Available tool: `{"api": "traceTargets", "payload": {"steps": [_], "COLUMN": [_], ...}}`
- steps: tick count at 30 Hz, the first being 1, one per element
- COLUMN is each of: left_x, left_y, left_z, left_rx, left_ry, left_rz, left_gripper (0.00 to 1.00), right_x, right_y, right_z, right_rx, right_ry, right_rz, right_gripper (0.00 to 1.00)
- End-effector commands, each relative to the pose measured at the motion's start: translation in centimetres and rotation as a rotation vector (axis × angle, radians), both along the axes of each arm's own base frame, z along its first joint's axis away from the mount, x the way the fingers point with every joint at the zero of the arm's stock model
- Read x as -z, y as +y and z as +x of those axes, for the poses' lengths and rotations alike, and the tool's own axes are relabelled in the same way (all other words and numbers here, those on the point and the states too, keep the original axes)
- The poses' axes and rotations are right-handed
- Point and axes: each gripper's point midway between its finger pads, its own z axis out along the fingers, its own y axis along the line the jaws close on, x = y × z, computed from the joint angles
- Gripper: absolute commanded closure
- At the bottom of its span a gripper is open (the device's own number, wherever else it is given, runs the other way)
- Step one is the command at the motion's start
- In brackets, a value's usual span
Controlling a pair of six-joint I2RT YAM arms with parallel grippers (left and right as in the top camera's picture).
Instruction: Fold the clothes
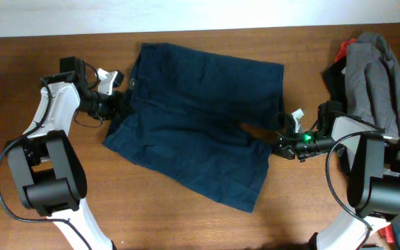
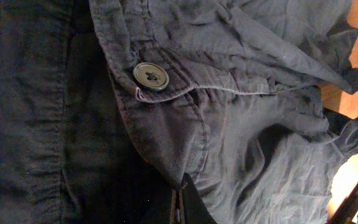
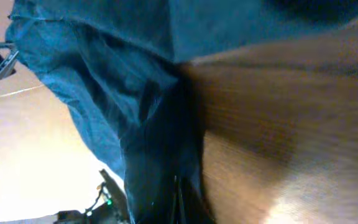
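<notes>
While clamped at both ends, lay spread nearly flat across the middle of the wooden table [image 1: 19, 69]. Counted one pair of dark navy shorts [image 1: 200, 118], with one waistband, two short legs and one button [image 2: 150, 76] showing.

Found the left gripper [image 1: 120, 103] closed narrow on the waistband edge, cloth pinched at its tips in the left wrist view. Found the right gripper [image 1: 278, 142] closed just as narrow on cloth at the hem of the nearer leg, just beside the notch between the two legs.

Traced the long axis of the shorts across the table, from waistband at the robot's left to leg hems at its right, slightly skewed. Placed the garment between the two grippers, running rightward from the left one and leftward from the right one. Put each arm nearest its own end: left at the waist, right at the legs.

Judged the coming fold to turn on that line, with one end to be carried over toward the other.

Counted two arms and two grippers, both gripping. Noted a separate pile at the table's right edge, apart from the shorts: one grey garment [image 1: 387, 76], a red scrap [image 1: 346, 48] and a black garment [image 1: 333, 82]. Could not tell how many more lay beneath.
</notes>
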Motion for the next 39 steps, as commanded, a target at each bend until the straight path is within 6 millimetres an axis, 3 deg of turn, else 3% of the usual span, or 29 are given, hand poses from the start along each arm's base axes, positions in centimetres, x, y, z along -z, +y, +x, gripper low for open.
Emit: {"api": "traceTargets", "payload": {"steps": [1, 7, 10, 15, 20, 28, 32, 35, 39], "left_x": [-1.7, -1.7, -1.7, -1.7, -1.7, -1.7, -1.7, -1.7, -1.7], "left_y": [-0.4, -0.4, -0.4, -0.4, -0.4, -0.4, -0.4, -0.4, -0.4], "left_z": [0.5, 0.5, 0.5, 0.5, 0.5, 0.5, 0.5, 0.5, 0.5], "left_rx": [0.001, 0.002, 0.002, 0.001, 0.002, 0.002, 0.002, 0.002, 0.001], "left_ry": [-0.041, -0.042, -0.042, -0.041, -0.042, -0.042, -0.042, -0.041, -0.039], "left_rz": [-0.023, -0.023, -0.023, -0.023, -0.023, -0.023, -0.023, -0.024, -0.024], "left_gripper": [1.0, 1.0, 0.99, 1.0, 1.0, 0.99, 0.99, 1.0, 1.0], "right_x": [-1.1, 0.0, 0.9, 2.1, 1.9, 0.7, 1.4, 2.4, 3.6], "right_y": [2.0, 2.9, 2.6, 0.9, 0.3, 3.2, 3.5, 2.8, 1.4], "right_z": [-0.9, -4.6, -5.5, -4.7, -4.9, -5.6, -3.8, -2.1, -1.7], "right_rx": [-0.033, -0.112, -0.142, -0.125, -0.098, -0.133, -0.09, -0.043, -0.018], "right_ry": [0.02, 0.191, 0.228, 0.197, 0.217, 0.245, 0.208, 0.173, 0.173], "right_rz": [0.088, -0.009, -0.081, -0.163, -0.147, -0.06, -0.091, -0.154, -0.256], "right_gripper": [0.96, 0.96, 0.96, 0.96, 0.96, 0.96, 0.96, 0.96, 0.96]}}
